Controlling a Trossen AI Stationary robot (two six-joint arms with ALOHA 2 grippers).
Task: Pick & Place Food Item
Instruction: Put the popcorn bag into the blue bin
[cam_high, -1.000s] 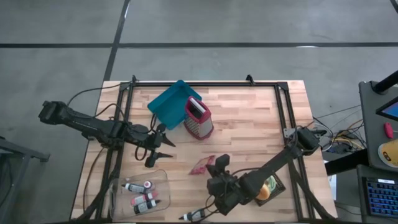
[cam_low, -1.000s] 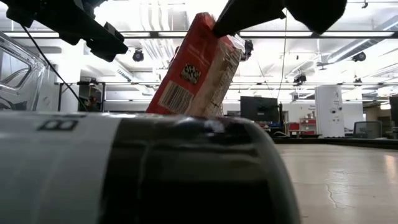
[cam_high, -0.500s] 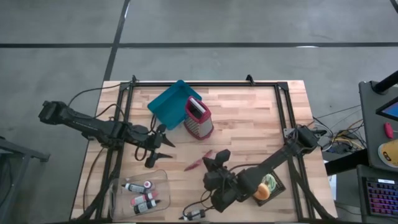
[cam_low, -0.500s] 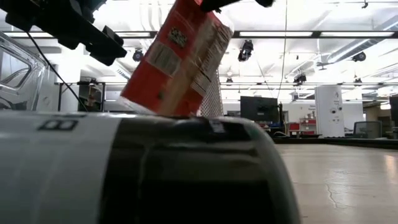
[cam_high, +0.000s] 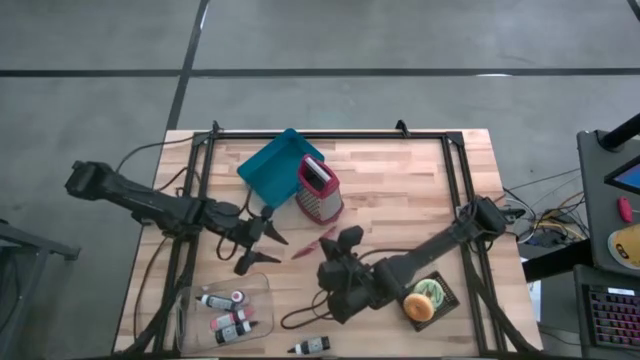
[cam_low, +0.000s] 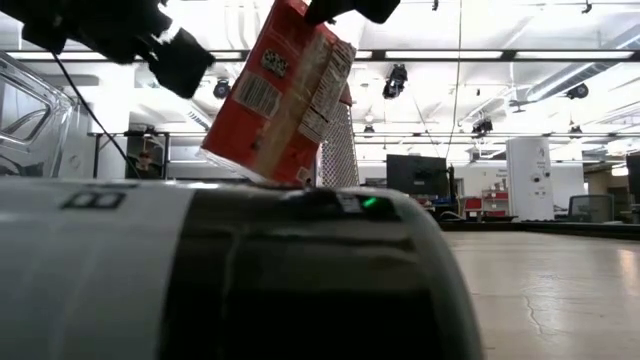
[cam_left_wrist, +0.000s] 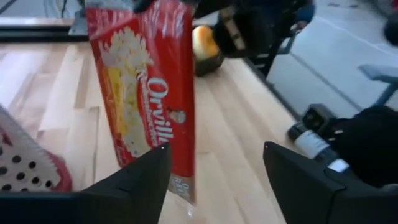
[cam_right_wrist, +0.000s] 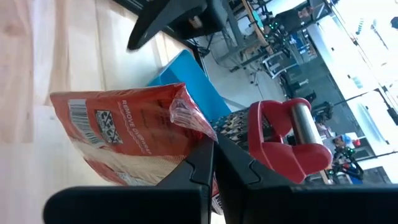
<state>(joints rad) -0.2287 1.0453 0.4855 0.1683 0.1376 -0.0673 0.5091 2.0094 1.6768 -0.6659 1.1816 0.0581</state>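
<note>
A red popcorn packet (cam_left_wrist: 146, 93) hangs in the air over the middle of the wooden table (cam_high: 400, 180). From above it shows as a thin red strip (cam_high: 314, 243). My right gripper (cam_high: 336, 241) is shut on its upper end. My left gripper (cam_high: 272, 248) stands open just left of the packet and points at it. In the left wrist view the packet's lower part hangs in front of one finger (cam_left_wrist: 134, 186), apart from it. In the low view the packet (cam_low: 285, 95) tilts, with my right gripper (cam_low: 340, 8) at its top. My right gripper pinches the packet's crimped upper end (cam_right_wrist: 186, 112) between its two shut fingers (cam_right_wrist: 199, 165). The fingers come from the table's right, slanting a little downward. The packet hangs below them, tilted, its lower end (cam_left_wrist: 181, 190) clear of the table.
A blue tray (cam_high: 278, 165) and a red box grater (cam_high: 320, 190) stand at the far middle. A clear tub with small bottles (cam_high: 230, 310) sits near left. A yellow round thing lies on a dark square (cam_high: 428, 298) near right, a loose bottle (cam_high: 310, 347) at the near edge.
My right gripper has risen and gone toward the table's left and far side, staying shut on the packet. The packet, which already hung in the air, has turned and now hangs edge-on, tilted, close to my left gripper.
</note>
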